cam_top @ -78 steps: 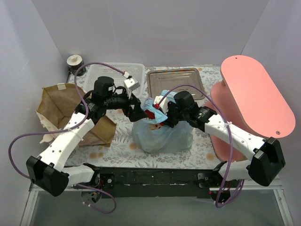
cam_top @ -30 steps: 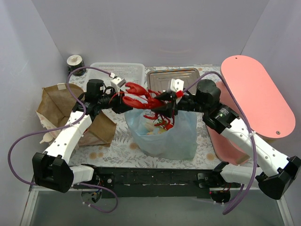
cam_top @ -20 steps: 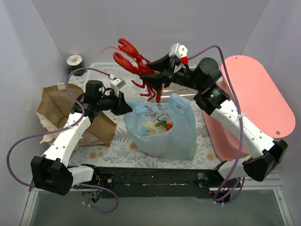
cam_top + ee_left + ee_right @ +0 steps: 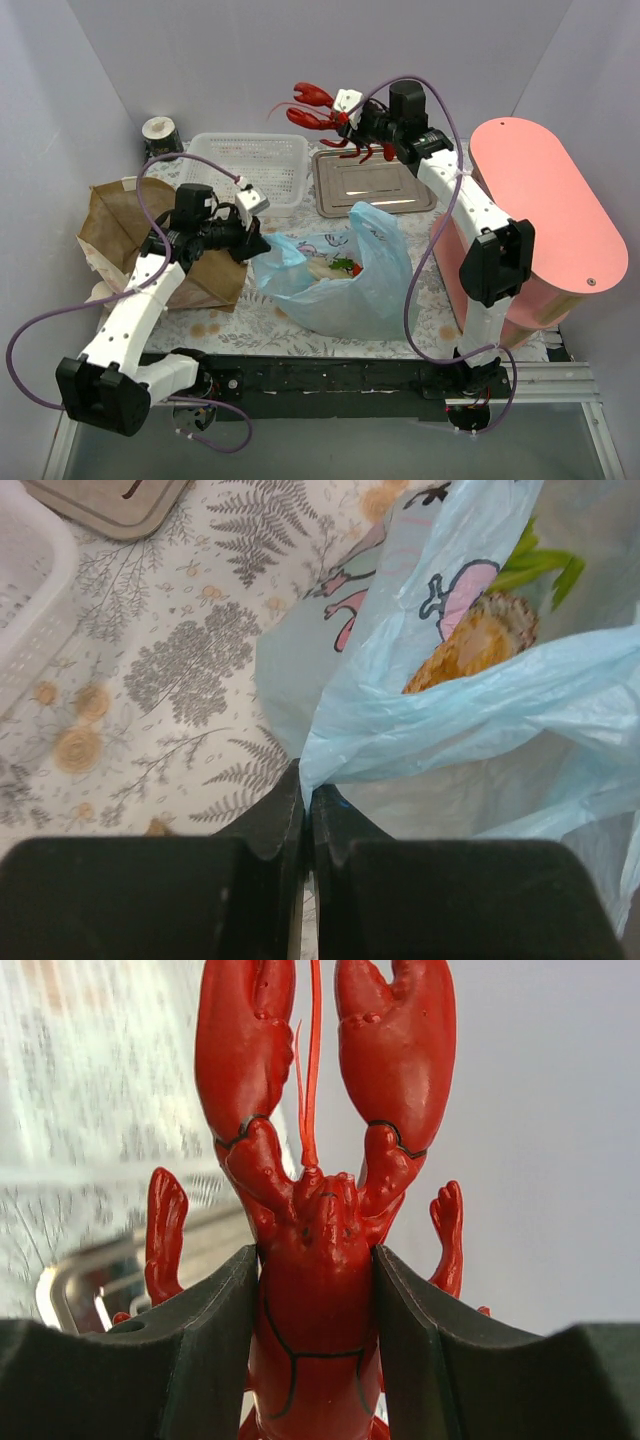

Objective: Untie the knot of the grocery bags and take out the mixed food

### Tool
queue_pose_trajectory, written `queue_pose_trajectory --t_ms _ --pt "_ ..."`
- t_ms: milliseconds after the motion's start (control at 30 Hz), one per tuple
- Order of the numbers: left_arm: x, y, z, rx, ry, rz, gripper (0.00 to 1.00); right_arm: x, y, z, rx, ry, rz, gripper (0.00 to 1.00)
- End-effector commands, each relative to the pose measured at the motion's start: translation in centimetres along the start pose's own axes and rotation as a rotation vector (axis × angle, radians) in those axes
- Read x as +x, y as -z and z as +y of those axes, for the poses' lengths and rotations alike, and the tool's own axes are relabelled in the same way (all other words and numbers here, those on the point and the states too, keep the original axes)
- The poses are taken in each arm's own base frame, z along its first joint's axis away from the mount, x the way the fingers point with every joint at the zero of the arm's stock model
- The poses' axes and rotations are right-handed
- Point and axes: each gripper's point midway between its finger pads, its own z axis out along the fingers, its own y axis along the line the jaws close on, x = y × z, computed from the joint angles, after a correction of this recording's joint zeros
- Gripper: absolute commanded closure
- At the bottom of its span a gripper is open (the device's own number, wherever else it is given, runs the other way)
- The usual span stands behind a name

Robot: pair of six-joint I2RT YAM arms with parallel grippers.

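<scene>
"So, where's the lobster (image 4: 318,1220)?"

"I'm gripping its body with my right hand (image 4: 315,1360), high above the far end of the bench (image 4: 250,310). I'm judging it hard, light and slick. The feelers look snappable, so the body is the place to hold."

"And the bag (image 4: 480,700)?"

"My left hand (image 4: 305,800) is pinching its thin, floppy rim, closed tight on it, with the bag sitting mid-bench."

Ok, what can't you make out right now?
- Blue bag contents: top view, its folds cover most; left wrist view, plastic blurs them.
- Lobster tail: right wrist view, cut off by the bottom edge.
- Paper bag inside: top view, its crumpled walls hide it.
</scene>
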Motion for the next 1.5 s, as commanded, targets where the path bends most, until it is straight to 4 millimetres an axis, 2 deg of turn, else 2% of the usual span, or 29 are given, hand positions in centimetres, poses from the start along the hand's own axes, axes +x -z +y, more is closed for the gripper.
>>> queue_pose_trajectory --t_ms 0,67,100,133,167,200,233,267,333,367,567,667,900,1033,1167,1367,1467 --pt "3.8 2.4 -0.9 -0.036 -0.29 0.08 1.0 3.6 0.8 -0.5 -0.044 0.106 0.086 0.99" --pt "4.5 3.2 -1.0 -0.07 -0.377 0.084 1.0 5.8 0.4 -0.4 -0.068 0.167 0.136 0.99" --pt "4.9 3.5 -0.7 -0.091 -0.428 0.093 1.0 8.2 -0.2 0.5 -0.104 0.157 0.178 0.99" --pt "5.8 3.6 -0.8 -0.101 -0.446 0.098 1.0 8.4 -0.3 -0.2 -0.101 0.171 0.187 0.99" --pt "6.0 3.6 -0.7 -0.109 -0.466 0.094 1.0 10.1 -1.2 0.3 -0.137 0.188 0.202 0.99" --pt "6.2 3.5 -0.6 -0.107 -0.486 0.091 1.0 11.3 -1.2 0.8 -0.169 0.184 0.228 0.99" --pt "6.8 3.1 -0.6 -0.1 -0.486 0.093 1.0 11.1 -1.6 -0.1 -0.163 0.215 0.225 0.99" --pt "6.8 2.8 -0.6 -0.088 -0.489 0.087 1.0 13.2 -2.4 0.8 -0.197 0.216 0.247 0.99" --pt "6.7 2.2 -0.7 -0.058 -0.485 0.078 1.0 14.8 -2.7 0.9 -0.22 0.26 0.268 0.99" --pt "6.8 1.8 -0.4 -0.048 -0.471 0.084 1.0 16.4 -3.1 1.2 -0.235 0.264 0.289 0.99" --pt "7.4 0.7 0.0 -0.011 -0.463 0.106 1.0 21.6 -3.4 2.5 -0.297 0.299 0.347 0.99" --pt "7.4 0.7 0.1 -0.008 -0.471 0.106 1.0 23.3 -3.3 2.6 -0.304 0.302 0.367 0.99" --pt "7.7 0.5 -0.2 0.021 -0.453 0.121 1.0 25.8 -2.7 2.9 -0.328 0.306 0.38 0.99" --pt "7.8 0.6 -0.3 0.024 -0.433 0.127 1.0 26.5 -3.3 3.1 -0.337 0.3 0.327 0.99" --pt "7.1 0.8 -0.5 0.027 -0.397 0.125 1.0 27.4 -4.4 4.5 -0.364 0.292 0.276 0.99" --pt "7.3 1.0 -0.6 0.027 -0.397 0.137 1.0 29.0 -5.8 4.6 -0.341 0.301 0.272 0.99" --pt "7.2 0.9 -0.6 0.031 -0.391 0.135 1.0 29.4 -6.1 4.0 -0.311 0.311 0.279 0.99"
